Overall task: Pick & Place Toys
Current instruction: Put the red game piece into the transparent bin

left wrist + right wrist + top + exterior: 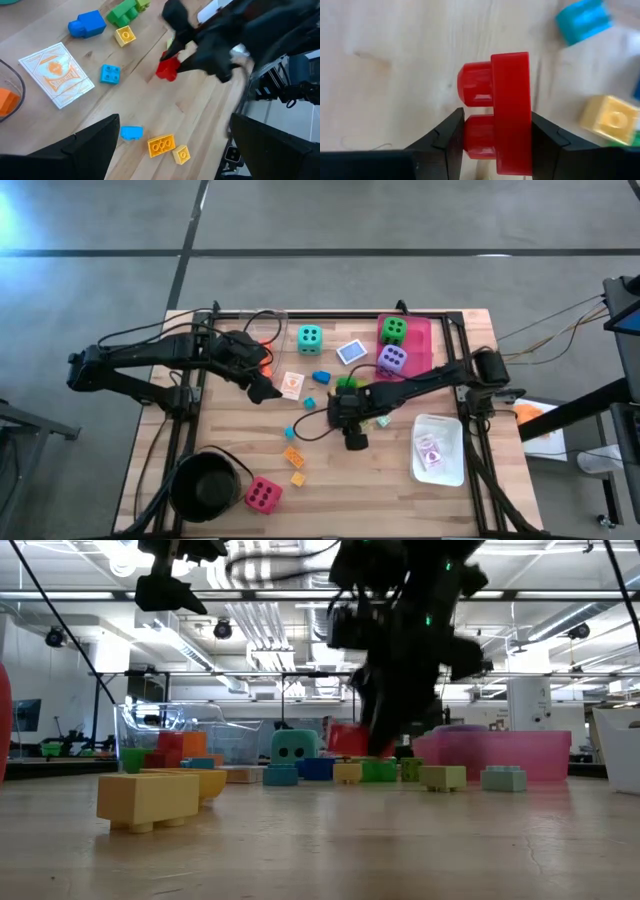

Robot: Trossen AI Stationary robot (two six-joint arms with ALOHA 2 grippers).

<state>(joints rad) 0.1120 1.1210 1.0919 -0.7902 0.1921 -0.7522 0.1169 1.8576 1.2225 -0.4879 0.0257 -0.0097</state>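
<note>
Gripping the red block across its studs and base, the right end effector had its fingers nearly closed on it at mid-tabletop; the left end effector hovered wide open, empty, farther off

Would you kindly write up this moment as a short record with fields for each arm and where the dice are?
right gripper: fingers closed on red block, low over table centre
left gripper: open, empty, raised over the table's left part beside picture card
pink tray: green die, purple die
teal die: on the table, far side
pink-red die: near edge beside black pot
</note>
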